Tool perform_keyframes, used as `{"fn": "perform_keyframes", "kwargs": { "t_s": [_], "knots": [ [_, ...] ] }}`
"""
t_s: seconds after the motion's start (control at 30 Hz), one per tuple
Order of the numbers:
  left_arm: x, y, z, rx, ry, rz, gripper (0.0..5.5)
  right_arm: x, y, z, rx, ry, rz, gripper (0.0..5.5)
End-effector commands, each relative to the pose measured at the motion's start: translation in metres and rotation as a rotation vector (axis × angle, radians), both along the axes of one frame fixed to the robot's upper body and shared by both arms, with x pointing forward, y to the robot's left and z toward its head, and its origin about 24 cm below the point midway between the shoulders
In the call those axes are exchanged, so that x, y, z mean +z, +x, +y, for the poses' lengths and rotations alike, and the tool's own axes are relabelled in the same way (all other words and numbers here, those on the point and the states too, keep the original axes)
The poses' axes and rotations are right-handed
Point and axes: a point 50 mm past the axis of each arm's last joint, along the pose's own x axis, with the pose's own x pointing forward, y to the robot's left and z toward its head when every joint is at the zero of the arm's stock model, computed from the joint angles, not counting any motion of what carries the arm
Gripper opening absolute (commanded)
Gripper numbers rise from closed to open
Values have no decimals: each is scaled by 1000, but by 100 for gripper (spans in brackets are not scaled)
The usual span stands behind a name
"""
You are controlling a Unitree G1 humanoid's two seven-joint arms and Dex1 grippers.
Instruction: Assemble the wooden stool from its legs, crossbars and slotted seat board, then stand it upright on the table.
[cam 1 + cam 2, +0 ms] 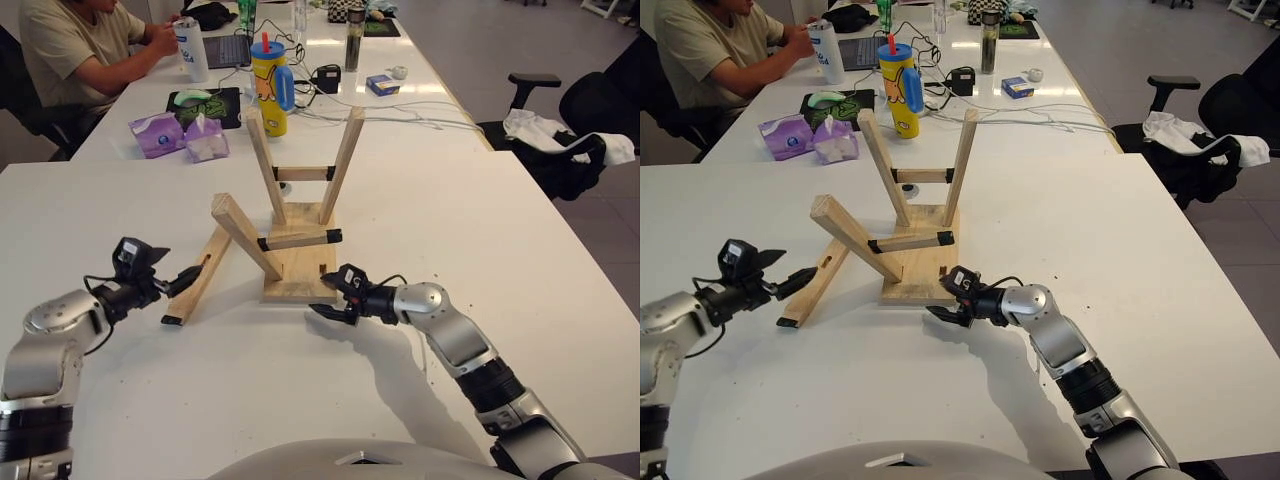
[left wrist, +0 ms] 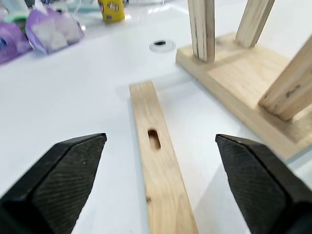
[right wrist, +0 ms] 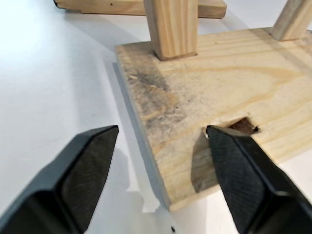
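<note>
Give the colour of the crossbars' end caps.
Black end caps on pale wooden crossbars; clearest in left eye view.

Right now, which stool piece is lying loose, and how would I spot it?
On the white table, find the upside-down seat board with three legs sticking up. Beside it on the robot's left, in front of the left gripper, is the loose leg. Unlike the others it lies flat on the table, joined to nothing, an oval slot showing.

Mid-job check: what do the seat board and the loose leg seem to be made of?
Seat board: pale, bare-looking softwood, perhaps pine; grain lines and grey scuffs show, no gloss. Loose leg: same light unfinished-looking wood, fine grain, one slot cut in.
</note>
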Motion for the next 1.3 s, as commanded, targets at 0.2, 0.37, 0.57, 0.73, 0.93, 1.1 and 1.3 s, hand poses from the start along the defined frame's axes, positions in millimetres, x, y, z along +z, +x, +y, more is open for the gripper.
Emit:
{"fn": "perform_keyframes", "kwargs": {
  "t_s": [0.2, 0.37, 0.57, 0.73, 0.93, 1.1, 1.3],
  "knots": [
    [-21, 0, -7, 120, 13, 94, 416, -31, -18, 7, -27, -47, 157, 335],
    [-27, 3, -10, 128, 16, 133, 344, -32, -16, 16, -26, -38, 161, 335],
    [-34, 2, -9, 137, 60, 176, 255, -12, -2, 15, -118, 60, 55, 335],
    [-38, 0, -10, 140, 72, 185, 204, 8, 5, 4, -187, 146, -14, 335],
    [-35, 5, -10, 164, 49, 151, 204, 16, -8, -23, -272, 157, -7, 335],
    [16, 36, -1, 247, -75, -175, 204, 19, -13, -69, -470, 197, 41, 335],
    [82, 55, 14, 298, -60, -492, 204, 41, 21, -98, -658, 325, -44, 335]
  ]
}}
